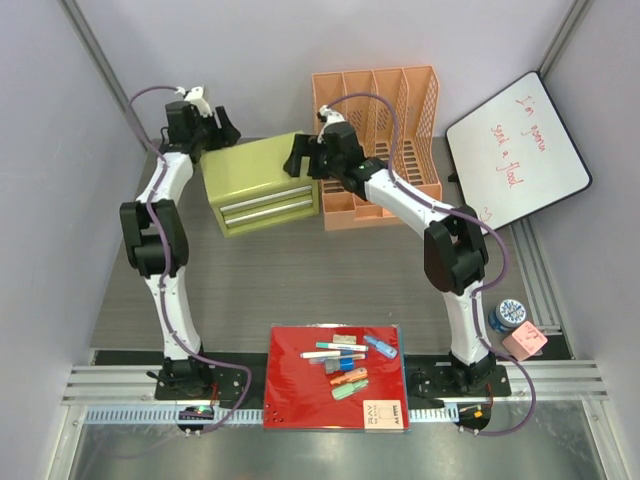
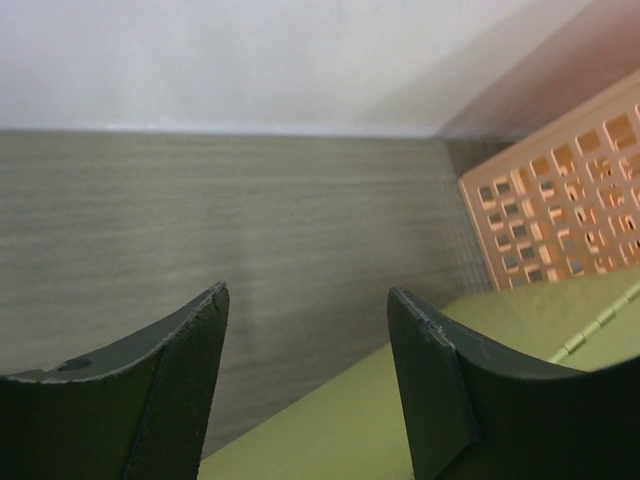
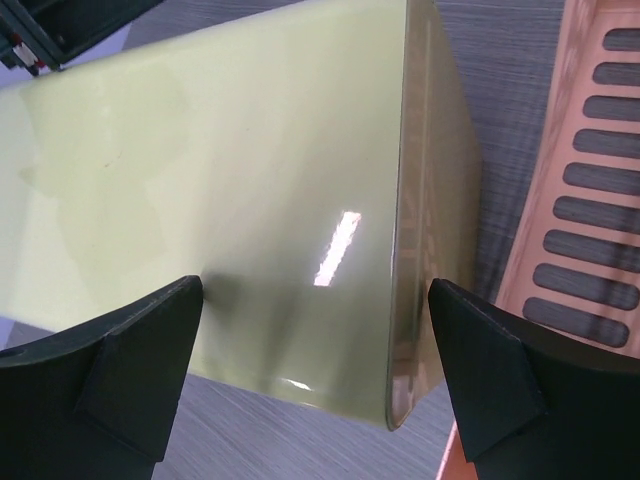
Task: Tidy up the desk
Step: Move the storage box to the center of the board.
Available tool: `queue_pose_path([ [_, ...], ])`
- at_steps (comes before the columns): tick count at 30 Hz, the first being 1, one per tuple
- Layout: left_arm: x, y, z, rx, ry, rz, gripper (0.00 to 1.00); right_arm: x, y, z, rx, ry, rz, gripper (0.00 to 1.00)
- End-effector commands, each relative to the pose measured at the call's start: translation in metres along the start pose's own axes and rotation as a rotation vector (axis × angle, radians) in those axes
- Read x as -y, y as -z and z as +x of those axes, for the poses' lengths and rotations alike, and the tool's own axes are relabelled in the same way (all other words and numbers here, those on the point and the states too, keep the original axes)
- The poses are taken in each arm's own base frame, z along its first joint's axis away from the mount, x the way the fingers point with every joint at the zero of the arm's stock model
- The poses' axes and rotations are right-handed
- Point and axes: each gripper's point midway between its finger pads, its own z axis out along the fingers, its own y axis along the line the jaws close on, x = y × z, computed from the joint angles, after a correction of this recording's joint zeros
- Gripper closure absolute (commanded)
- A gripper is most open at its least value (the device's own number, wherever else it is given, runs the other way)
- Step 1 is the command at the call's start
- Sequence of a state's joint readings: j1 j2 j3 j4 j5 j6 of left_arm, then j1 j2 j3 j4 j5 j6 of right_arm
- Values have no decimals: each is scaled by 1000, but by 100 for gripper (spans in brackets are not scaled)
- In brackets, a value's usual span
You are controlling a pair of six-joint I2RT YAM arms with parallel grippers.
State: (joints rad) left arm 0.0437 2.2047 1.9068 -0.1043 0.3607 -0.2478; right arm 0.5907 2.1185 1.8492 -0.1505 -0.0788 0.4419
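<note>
the dark grey wood-grain counter fills the floor of the walled cell, with both arms based at its near edge. a lime-green cabinet with 2 drawers stands toward the far edge, left of the middle, turned a little askew. an orange mesh file rack stands just beside its right side. the left claw hangs at the cabinet's far left corner, its fingers apart with nothing between them; its wrist view shows the cabinet top low under the right finger. the right claw hovers over the cabinet's far right corner, spread wide, with the glossy top and its right edge showing between the fingers. a whiteboard with red writing leans at the far right corner. a red mat at the middle of the near edge carries pens and markers. a blue roll and a pink block sit near the near right corner.
</note>
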Motion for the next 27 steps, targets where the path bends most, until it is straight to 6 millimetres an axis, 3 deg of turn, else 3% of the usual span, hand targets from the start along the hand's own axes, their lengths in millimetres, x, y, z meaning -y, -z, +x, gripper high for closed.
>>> queue_pose_path([
  [1,-7,28,78,-238,24,18,36,-30,27,-35,93,-24,-102,0],
  [4,-6,45,78,-242,9,15,37,-38,32,-29,85,-48,-145,0],
  [8,-6,66,104,-305,4,5,39,-58,38,-15,52,-51,-201,0],
  [16,8,106,133,-372,16,22,44,-124,65,32,-42,11,-312,0],
  [18,12,119,139,-388,13,24,44,-129,72,48,-68,16,-316,0],
  [19,14,124,140,-392,8,28,44,-135,82,46,-62,11,-329,0],
  [20,15,129,144,-402,8,27,44,-138,87,61,-90,11,-334,0],
  [22,20,144,151,-413,-3,31,44,-148,102,64,-84,10,-358,0],
  [23,23,150,151,-411,-7,40,44,-149,106,80,-107,16,-353,0],
  [27,37,178,163,-447,16,62,44,-145,124,92,-110,19,-329,0],
])
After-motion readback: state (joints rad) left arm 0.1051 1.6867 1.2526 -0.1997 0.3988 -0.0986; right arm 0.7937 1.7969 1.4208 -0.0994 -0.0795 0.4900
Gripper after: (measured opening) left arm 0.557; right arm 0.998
